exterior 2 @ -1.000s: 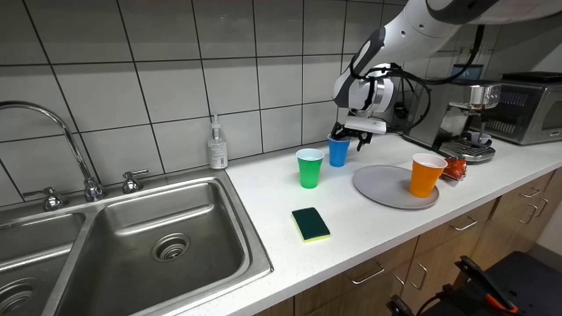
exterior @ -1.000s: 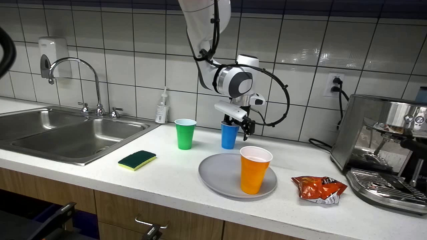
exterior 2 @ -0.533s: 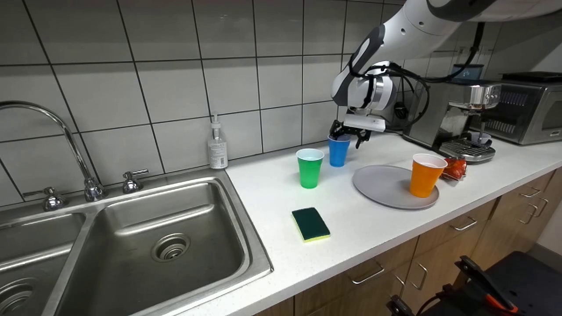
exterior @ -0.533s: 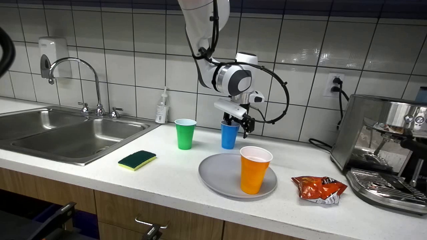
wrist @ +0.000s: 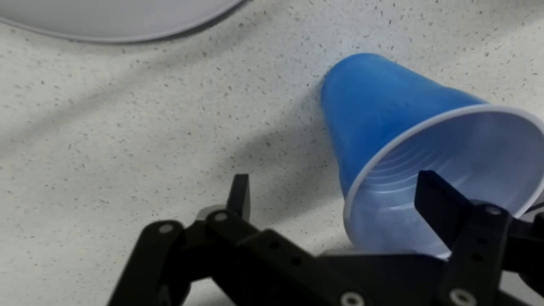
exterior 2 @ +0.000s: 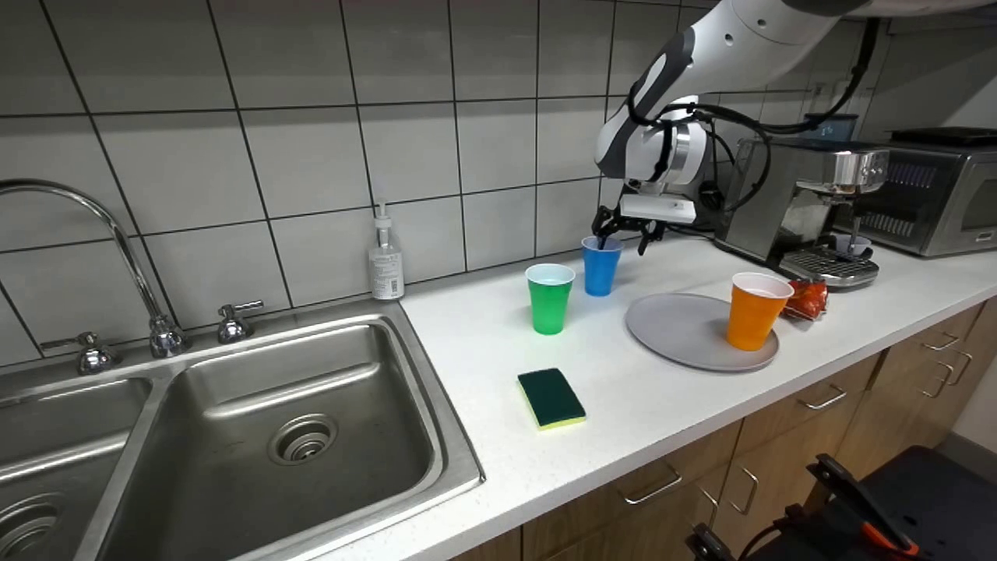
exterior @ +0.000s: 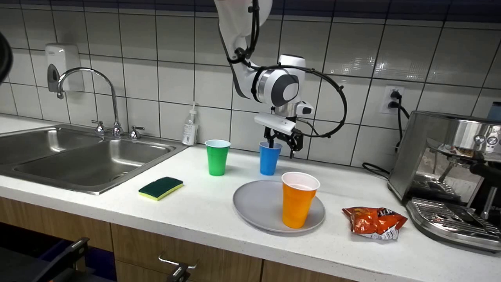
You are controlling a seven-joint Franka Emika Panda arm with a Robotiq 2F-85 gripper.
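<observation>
A blue cup [exterior: 269, 163] stands upright on the white counter near the tiled wall, visible in both exterior views. My gripper [exterior: 281, 151] is just above it, jaws wide apart and pointing down. In the wrist view the blue cup [wrist: 374, 97] shows its pale inside, and one finger [wrist: 442, 204] overlaps its mouth; how deep that tip sits I cannot tell. The opposite finger [wrist: 240, 195] hangs outside the cup over bare counter. Nothing is held. Nearby, an orange cup [exterior: 296, 205] stands on a grey plate [exterior: 254, 207], and a green cup [exterior: 217, 159] stands beside the blue one.
A green and yellow sponge [exterior: 160, 188] lies near the steel sink [exterior 2: 459, 452]. A soap bottle [exterior 2: 386, 265] stands against the wall. Right of the plate sit a red snack bag [exterior: 375, 222] and a coffee machine [exterior: 450, 156]. A cable loop [exterior: 344, 102] hangs off the wrist.
Over the last half second my gripper has risen a little and shifted slightly right in both exterior views. The jaws stay wide; cups, plate and sponge have not moved.
</observation>
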